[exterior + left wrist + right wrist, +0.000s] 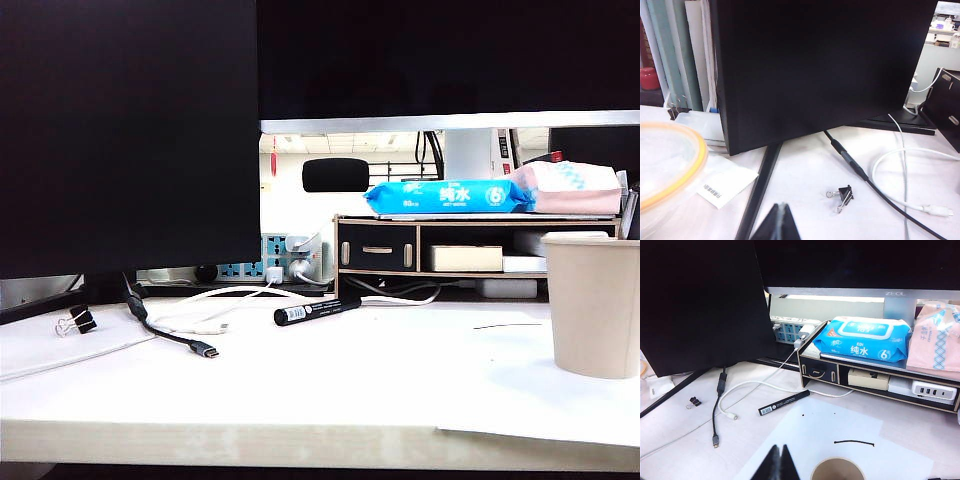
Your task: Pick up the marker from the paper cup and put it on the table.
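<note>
White table (pixel 330 400) holds the marker (pixel 317 311), lying flat, left of the cup (pixel 595 305). Right claw (pixel 779 463), clenched and empty, hangs nearer, by the cup; left claw (pixel 778 223) looks clenched too.

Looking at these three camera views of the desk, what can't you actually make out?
- Paper cup: its right side is cut off by the exterior view's edge; the right wrist view shows only its rim and part of its inside.
- Marker: label print too small to read in any view.
- Left gripper and right gripper: only the shut fingertips show, the rest lies below each wrist view's edge; neither appears in the exterior view.
</note>
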`<control>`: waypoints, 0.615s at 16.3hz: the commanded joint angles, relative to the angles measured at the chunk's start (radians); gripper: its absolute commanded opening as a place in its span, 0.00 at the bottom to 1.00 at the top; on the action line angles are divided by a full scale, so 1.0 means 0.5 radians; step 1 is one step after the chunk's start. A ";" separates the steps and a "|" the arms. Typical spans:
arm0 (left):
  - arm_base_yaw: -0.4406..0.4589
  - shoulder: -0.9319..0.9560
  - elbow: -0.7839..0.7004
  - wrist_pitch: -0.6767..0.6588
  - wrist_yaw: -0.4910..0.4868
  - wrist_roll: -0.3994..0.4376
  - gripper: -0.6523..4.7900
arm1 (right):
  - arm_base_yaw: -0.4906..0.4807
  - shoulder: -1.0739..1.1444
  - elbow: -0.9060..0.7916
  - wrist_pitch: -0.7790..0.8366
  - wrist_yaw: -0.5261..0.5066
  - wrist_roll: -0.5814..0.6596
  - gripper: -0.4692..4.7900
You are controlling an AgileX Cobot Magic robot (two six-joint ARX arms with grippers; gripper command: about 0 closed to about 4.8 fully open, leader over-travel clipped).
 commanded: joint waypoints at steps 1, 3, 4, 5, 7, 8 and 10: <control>0.001 0.000 0.002 0.018 0.002 0.001 0.11 | 0.001 -0.005 0.008 0.026 0.002 0.002 0.10; 0.001 0.000 0.002 0.018 0.002 0.001 0.11 | 0.001 -0.005 0.008 0.027 0.001 0.002 0.10; 0.001 0.000 0.002 0.018 0.002 0.001 0.11 | 0.001 -0.005 0.008 0.037 0.001 0.002 0.10; 0.001 0.000 0.002 0.018 0.003 0.001 0.11 | 0.001 -0.005 0.007 0.031 0.003 0.002 0.10; 0.001 0.000 0.002 0.018 0.002 0.001 0.11 | 0.000 -0.012 -0.051 0.082 0.094 0.002 0.10; 0.001 0.000 0.002 0.018 0.002 0.001 0.11 | 0.000 -0.029 -0.124 0.158 0.179 -0.008 0.10; 0.001 0.000 0.002 0.011 0.003 0.001 0.11 | -0.005 -0.088 -0.361 0.342 0.529 -0.012 0.10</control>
